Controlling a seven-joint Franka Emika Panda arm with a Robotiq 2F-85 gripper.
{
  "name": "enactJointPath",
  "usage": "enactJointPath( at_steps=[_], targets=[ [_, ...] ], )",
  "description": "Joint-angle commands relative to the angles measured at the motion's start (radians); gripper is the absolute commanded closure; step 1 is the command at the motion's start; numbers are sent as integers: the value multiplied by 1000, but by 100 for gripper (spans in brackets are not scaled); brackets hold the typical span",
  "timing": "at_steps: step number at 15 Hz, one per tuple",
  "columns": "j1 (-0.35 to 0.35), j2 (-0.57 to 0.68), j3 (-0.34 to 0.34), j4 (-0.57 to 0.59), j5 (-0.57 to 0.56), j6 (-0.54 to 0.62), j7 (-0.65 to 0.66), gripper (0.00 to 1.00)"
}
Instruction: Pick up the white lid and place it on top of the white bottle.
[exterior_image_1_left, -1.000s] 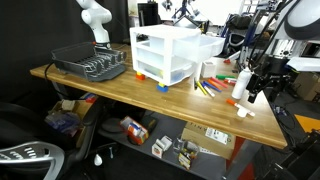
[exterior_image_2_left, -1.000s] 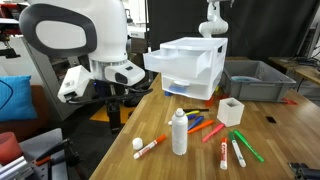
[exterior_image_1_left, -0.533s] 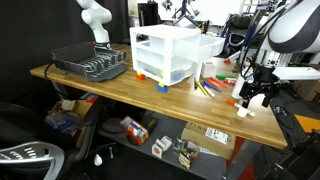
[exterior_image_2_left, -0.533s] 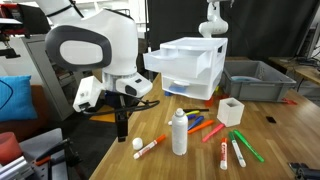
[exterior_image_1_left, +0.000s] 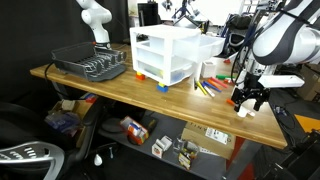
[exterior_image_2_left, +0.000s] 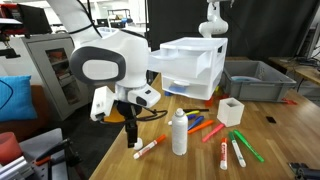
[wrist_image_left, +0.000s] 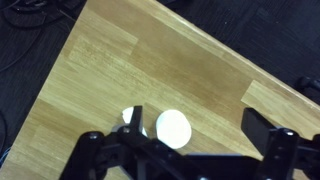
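Since a second ago my arm has swung in and lowered. My gripper (exterior_image_2_left: 135, 143) hangs over the wooden table (wrist_image_left: 150, 60) near its corner, fingers spread wide, holding nothing. The white lid (wrist_image_left: 172, 127) lies on the wood beneath. The white bottle (exterior_image_2_left: 179, 132) stands upright nearby, with the white drawer unit (exterior_image_2_left: 190, 65) behind it.

Gripper (exterior_image_2_left: 133, 141) low, downward, jaws wide apart.
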Motion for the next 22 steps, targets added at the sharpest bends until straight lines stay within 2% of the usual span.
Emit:
enactJointPath(
  at_steps=[1,10,18,22],
  targets=[
    [-33,36,38,26,23,11,2,0],
    [-21,56,40,36,14,-7,79,0],
    [-57,77,71,53,62,-28,45,0],
    [-60,98,50,65,42,-21,60,0]
  ],
)
